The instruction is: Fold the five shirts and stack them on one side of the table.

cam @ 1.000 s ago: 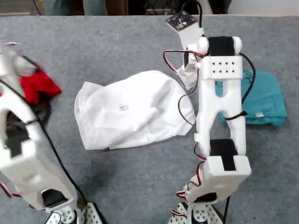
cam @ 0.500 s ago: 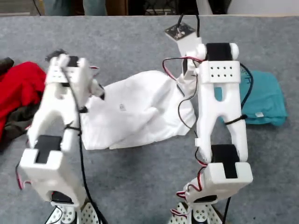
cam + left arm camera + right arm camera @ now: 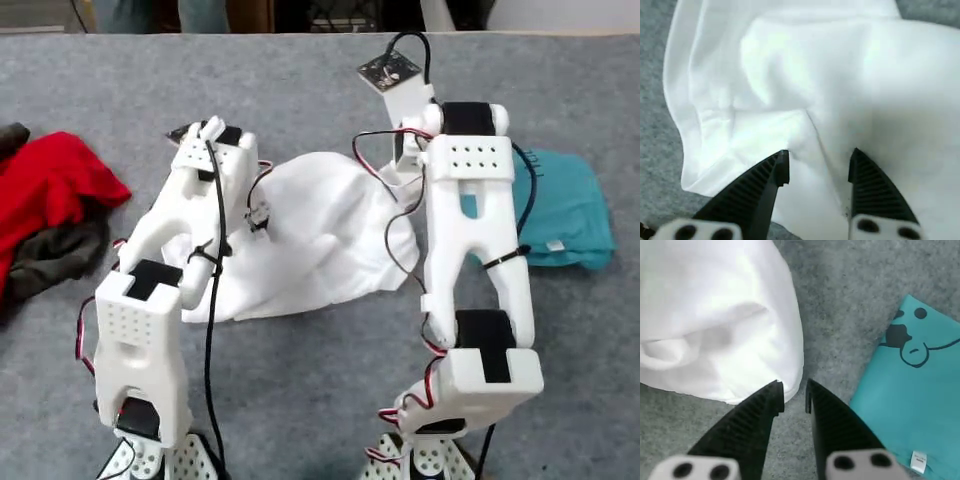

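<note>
Two others flank the white shirt [image 3: 320,225]: red shirt [image 3: 60,185], teal shirt [image 3: 565,210]. We see the left tool [image 3: 819,157] agape over it, the right tool [image 3: 794,386] barely parted at its edge.

In the high view the left arm [image 3: 165,260] is covering the white shirt [image 3: 320,230] on its 9 o'clock side. The right arm [image 3: 475,230] is hiding the teal shirt [image 3: 570,215] along its 9 o'clock edge. The red shirt [image 3: 55,185] and the dark garment [image 3: 55,260] are running off the picture at 9 o'clock.
</note>
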